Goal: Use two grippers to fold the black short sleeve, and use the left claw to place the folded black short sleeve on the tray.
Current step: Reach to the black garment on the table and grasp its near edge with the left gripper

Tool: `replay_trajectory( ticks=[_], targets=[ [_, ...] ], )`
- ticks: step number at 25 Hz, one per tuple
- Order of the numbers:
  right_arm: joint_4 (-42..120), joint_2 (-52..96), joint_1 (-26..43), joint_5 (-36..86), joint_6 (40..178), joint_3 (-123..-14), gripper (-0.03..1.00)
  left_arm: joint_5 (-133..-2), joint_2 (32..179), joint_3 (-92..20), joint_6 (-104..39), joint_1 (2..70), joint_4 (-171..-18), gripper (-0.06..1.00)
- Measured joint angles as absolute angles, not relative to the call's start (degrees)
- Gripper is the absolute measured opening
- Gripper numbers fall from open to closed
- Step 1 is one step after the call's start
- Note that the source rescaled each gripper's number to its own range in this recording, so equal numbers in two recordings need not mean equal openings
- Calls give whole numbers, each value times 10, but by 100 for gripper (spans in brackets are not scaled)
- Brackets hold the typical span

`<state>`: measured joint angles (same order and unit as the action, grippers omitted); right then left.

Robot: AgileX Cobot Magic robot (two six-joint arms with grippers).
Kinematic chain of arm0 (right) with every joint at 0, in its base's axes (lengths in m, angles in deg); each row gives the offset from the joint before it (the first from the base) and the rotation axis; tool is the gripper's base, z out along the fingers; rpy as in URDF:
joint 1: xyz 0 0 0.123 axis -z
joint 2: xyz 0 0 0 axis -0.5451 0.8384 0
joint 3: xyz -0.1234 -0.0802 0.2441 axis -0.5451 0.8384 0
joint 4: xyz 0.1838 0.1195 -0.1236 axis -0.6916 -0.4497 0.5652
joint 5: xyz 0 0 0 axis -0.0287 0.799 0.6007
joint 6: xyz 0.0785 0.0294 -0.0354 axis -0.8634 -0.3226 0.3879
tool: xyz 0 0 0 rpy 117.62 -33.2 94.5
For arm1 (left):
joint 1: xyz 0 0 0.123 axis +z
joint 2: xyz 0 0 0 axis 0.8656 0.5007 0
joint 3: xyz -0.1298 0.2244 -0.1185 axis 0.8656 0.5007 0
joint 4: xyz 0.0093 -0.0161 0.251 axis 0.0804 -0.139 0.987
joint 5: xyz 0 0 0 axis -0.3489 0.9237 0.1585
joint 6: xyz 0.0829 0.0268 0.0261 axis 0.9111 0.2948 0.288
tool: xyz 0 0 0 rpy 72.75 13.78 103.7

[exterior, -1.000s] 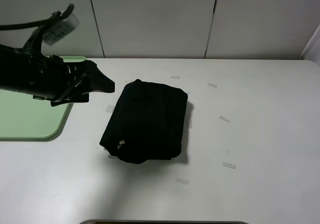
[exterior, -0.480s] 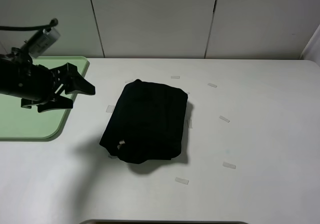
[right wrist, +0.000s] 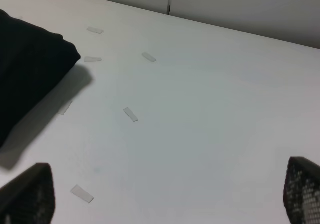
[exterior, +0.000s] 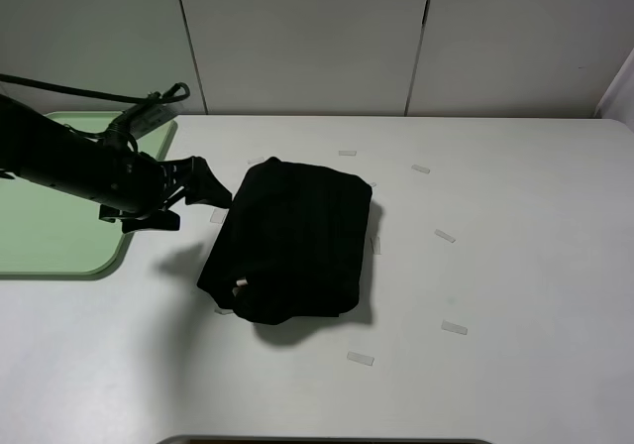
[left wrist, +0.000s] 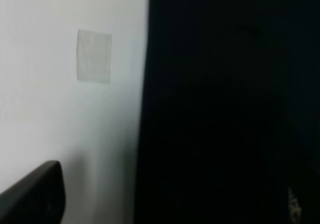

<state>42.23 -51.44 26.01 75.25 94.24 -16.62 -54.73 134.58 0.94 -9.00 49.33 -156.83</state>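
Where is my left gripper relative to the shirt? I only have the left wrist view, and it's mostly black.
Observer: The left gripper is at the left edge of the shirt, near its far corner, jaws apart, holding nothing.
Operator: Where's the tray?
Observer: The tray lies on the table left of the shirt, partly hidden by your arm.
Operator: And the right gripper?
Observer: The right gripper is open over the table, right of the shirt; only its wrist view shows it.
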Motion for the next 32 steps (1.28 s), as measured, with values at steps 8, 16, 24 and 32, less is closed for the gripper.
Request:
replay_trajectory(
  ticks=[8,16,24,32],
  targets=[
    [422,-514,260,753,942,-166,100,-561,1368,-14,-88,465,-1608,90],
    [422,-514,260,753,942,-166,100,-558,1396,-20,-89,450,-1616,90],
    [422,-514,260,753,942,-166,100,-568,1432,-54,-89,420,-1635,86],
    [422,-514,260,753,942,-166,100,-566,1478,-89,-88,371,-1660,74]
  ],
)
